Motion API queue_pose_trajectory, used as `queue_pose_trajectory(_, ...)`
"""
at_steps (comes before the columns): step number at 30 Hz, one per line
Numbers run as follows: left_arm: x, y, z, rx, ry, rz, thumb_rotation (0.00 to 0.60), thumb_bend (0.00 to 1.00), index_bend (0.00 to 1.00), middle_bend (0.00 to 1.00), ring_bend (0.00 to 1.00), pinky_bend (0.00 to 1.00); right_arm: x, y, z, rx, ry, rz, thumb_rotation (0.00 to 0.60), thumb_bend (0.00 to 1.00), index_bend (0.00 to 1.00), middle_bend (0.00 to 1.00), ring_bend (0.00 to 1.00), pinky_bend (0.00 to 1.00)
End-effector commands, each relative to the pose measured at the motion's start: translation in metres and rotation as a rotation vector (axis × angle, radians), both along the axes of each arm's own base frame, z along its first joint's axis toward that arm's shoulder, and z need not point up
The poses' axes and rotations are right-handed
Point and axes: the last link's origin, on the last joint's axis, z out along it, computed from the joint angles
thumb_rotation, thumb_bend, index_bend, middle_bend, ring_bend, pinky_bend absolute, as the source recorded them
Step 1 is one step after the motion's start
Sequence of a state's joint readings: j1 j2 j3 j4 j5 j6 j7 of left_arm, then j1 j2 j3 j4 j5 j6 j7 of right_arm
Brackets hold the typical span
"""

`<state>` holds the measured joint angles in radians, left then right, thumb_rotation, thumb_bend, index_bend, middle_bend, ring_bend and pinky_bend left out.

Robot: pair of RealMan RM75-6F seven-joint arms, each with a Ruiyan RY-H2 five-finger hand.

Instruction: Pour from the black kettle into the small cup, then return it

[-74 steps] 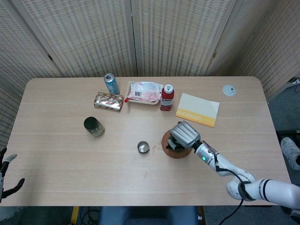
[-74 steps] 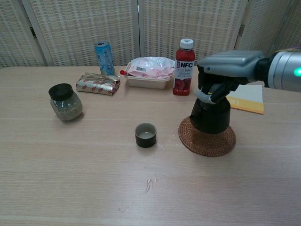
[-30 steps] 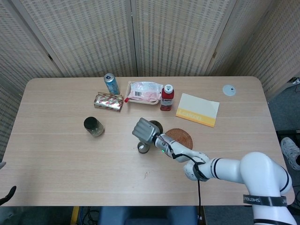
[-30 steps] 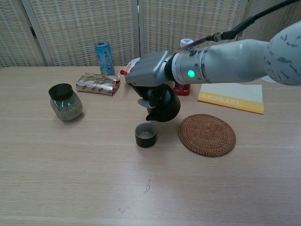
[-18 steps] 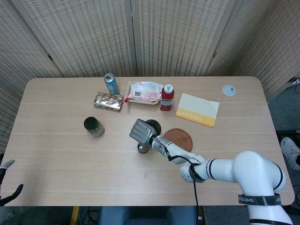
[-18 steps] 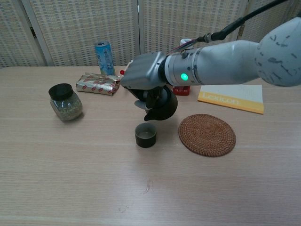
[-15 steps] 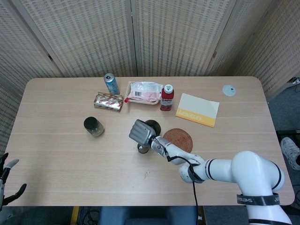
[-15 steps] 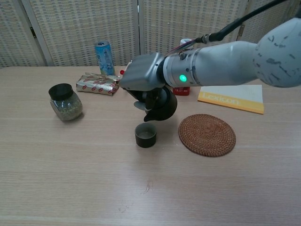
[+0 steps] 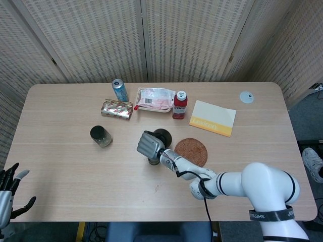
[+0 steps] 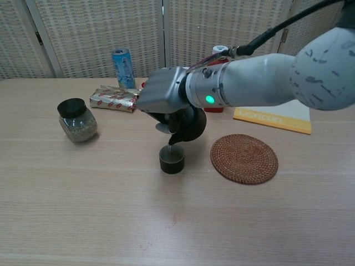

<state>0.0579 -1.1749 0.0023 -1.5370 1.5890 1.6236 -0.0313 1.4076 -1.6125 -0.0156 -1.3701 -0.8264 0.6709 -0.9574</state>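
Chest view: right robot hand (image 10: pixel 162 100) clenched around black kettle (image 10: pixel 186 126), kettle tipped further than half a second ago, spout now dipped right down to the rim of the small cup (image 10: pixel 172 159). Thin stream or spout tip reaching the cup mouth; cannot tell which, too small. Lifted off the woven coaster (image 10: pixel 244 159) within the last couple of seconds, carried to the far side from that coaster; coaster now bare, well off behind the wrist. Cup directly beneath the fingers, standing upright on the table (image 10: pixel 83 210), unmoved.

Head view confirms: same hand (image 9: pixel 147 144) over the cup, cup almost wholly hidden under it, kettle body (image 9: pixel 162 136) showing just beyond the knuckles. Left robot hand (image 9: pixel 9 193) at the near table edge, fingers spread, holding nothing, well apart from all of it.

Judgement: pour step likely under way or just starting. Remaining: level the kettle, carry back to the coaster, set down. Risk: spout knocking the light cup during the tilt.
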Motion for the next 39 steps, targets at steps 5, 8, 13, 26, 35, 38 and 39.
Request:
queue_pose_trajectory(5,0.000,-0.001,0.000,0.002,0.000,0.003,0.600,0.25,0.17,0.00,0.06,0.00,0.002,0.002,-0.001,-0.013,0.022,0.025,0.426,0.61,1.00,1.00,0.93,0.50)
queue_pose_trajectory(8,-0.001,-0.001,0.000,0.002,0.000,0.004,0.600,0.25,0.17,0.00,0.06,0.00,0.002,0.002,-0.001,-0.020,0.029,0.032,0.427,0.61,1.00,1.00,0.94,0.50)
queue_pose_trajectory(13,-0.001,-0.001,0.001,0.002,0.002,0.003,0.600,0.25,0.17,0.00,0.06,0.00,0.002,0.003,-0.001,-0.028,0.035,0.040,0.427,0.61,1.00,1.00,0.94,0.50)
queue_pose_trajectory(26,-0.001,-0.002,0.002,0.005,0.005,0.007,0.600,0.25,0.17,0.00,0.06,0.00,0.002,0.007,-0.003,-0.045,0.065,0.077,0.426,0.60,1.00,1.00,0.94,0.50)
queue_pose_trajectory(35,-0.001,-0.003,0.001,0.003,0.007,0.008,0.600,0.25,0.17,0.00,0.06,0.00,0.002,0.011,-0.006,-0.051,0.088,0.103,0.427,0.60,1.00,1.00,0.95,0.50)
queue_pose_trajectory(38,-0.002,-0.004,0.002,0.005,0.008,0.011,0.600,0.25,0.17,0.00,0.06,0.00,0.002,0.012,-0.007,-0.053,0.092,0.109,0.427,0.60,1.00,1.00,0.95,0.50)
queue_pose_trajectory(39,-0.002,-0.004,0.002,0.005,0.008,0.012,0.600,0.25,0.17,0.00,0.06,0.00,0.002,0.012,-0.007,-0.054,0.094,0.111,0.427,0.60,1.00,1.00,0.95,0.50)
